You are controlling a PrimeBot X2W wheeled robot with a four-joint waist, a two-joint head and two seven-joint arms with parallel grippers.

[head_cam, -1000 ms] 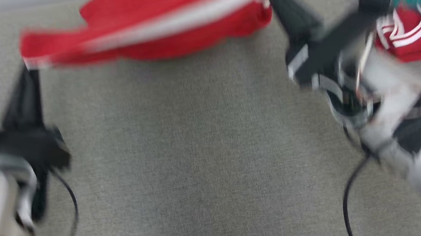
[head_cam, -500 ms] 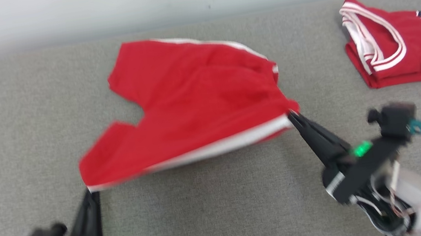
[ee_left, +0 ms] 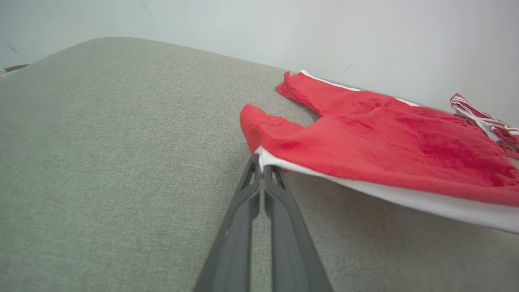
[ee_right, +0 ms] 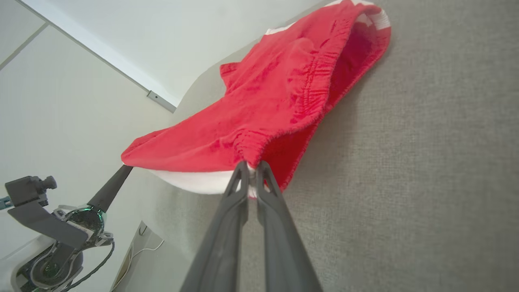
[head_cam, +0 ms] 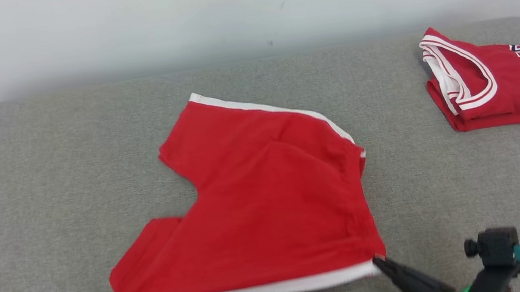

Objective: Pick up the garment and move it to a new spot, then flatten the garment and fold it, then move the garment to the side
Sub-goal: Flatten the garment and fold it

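Garment (head_cam: 270, 216), one, pinched by two pairs of jaws; one jersey (head_cam: 490, 83).

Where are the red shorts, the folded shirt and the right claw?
red shorts (head_cam: 270, 216), head view, middle of the cloth.
folded shirt (head_cam: 509, 75), head view, red front.
right claw (head_cam: 378, 261), head view, tips pinching the shorts.

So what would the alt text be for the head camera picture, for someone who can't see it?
Red shorts with white trim lie spread on a grey padded surface, near corners pinched by the left jaws and right jaws, both shut. A folded red jersey lies back right.
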